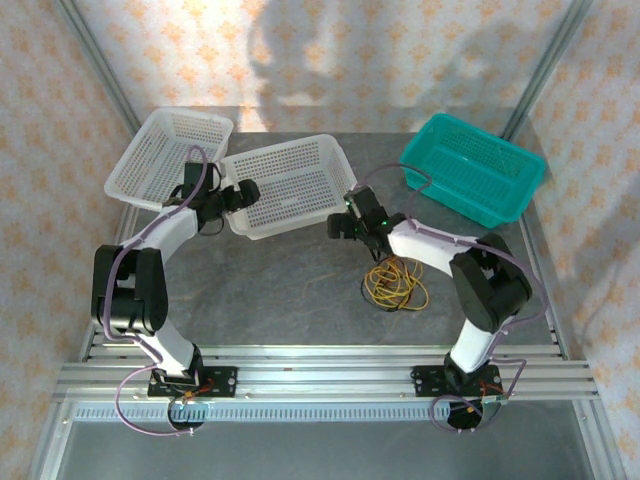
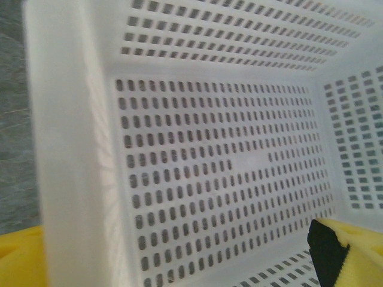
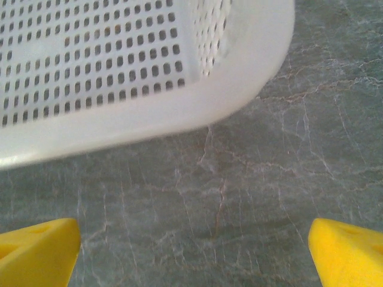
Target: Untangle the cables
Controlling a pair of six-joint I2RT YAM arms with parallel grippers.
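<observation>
Near-right of the middle basket [image 1: 290, 188], the cables [image 1: 395, 283] are heaped;
the right gripper [image 1: 338, 226] is set nearer than the left gripper [image 1: 248, 192]; both are held apart, empty.

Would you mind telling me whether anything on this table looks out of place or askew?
The cables lie in a knotted yellow-and-orange heap on the table beside the right arm, outside every basket. The teal basket also sits skewed to the table edge. Nothing looks spilled or broken.
</observation>
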